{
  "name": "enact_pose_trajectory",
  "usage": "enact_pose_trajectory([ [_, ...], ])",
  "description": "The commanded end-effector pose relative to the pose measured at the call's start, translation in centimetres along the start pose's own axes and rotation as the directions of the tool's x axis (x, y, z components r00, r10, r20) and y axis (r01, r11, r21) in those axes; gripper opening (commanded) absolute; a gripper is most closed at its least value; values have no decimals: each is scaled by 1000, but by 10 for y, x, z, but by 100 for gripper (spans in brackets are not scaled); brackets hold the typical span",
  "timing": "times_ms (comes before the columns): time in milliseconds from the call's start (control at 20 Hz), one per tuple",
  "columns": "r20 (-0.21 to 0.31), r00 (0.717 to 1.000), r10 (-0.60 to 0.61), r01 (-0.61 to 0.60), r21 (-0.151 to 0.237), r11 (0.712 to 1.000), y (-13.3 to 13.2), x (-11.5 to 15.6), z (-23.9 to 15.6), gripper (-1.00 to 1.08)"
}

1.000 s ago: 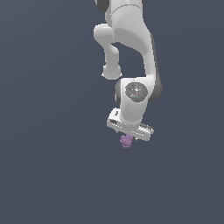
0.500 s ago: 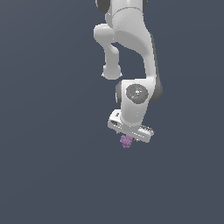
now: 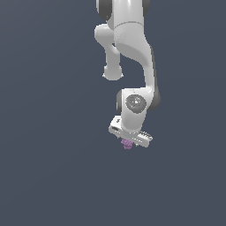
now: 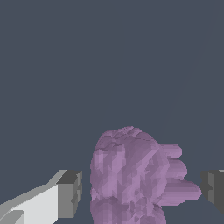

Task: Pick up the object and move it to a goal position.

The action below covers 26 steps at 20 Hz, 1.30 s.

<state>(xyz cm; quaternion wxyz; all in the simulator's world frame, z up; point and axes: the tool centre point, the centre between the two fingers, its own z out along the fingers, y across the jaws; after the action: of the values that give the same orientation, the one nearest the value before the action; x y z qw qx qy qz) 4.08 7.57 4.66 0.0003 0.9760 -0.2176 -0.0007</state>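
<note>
My arm [image 3: 132,48] is hanging down from the top of the exterior view, white and bulky against a plain dark grey-blue backdrop that is filling the whole frame with no edge, wall or counter line showing anywhere. All around my wrist the space is lying open on every side, toward the exterior view's left, toward its right and below. My end effector [image 3: 129,140] is sitting at the low end of the arm, tilted so its flat white body is sloping down toward the exterior view's right. The object [image 3: 127,143], a tiny lumpy purple-lilac cluster, is peeking out just under that body, much smaller than it. In the wrist view the object [image 4: 133,175] is filling the space between my two fingers, with one grey fingertip [image 4: 70,192] just beside it on one side and the other fingertip [image 4: 213,188] near its knobby lobes on the far side. My fingers are standing partly apart with the cluster between them; I cannot tell whether the pads are actually pressing on it.
</note>
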Motion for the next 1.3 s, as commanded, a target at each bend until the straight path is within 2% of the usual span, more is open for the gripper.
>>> enact_pose_trajectory([
  [0,-1,1000,0,0,1,1000,-1,1,6,100],
  [150,-1,1000,0,0,1,1000,-1,1,6,100],
  [200,-1,1000,0,0,1,1000,-1,1,6,-100],
  [850,-1,1000,0,0,1,1000,2,3,6,-100],
  [1050,-1,1000,0,0,1,1000,17,12,5,-100],
  [1250,-1,1000,0,0,1,1000,44,27,3,-100],
])
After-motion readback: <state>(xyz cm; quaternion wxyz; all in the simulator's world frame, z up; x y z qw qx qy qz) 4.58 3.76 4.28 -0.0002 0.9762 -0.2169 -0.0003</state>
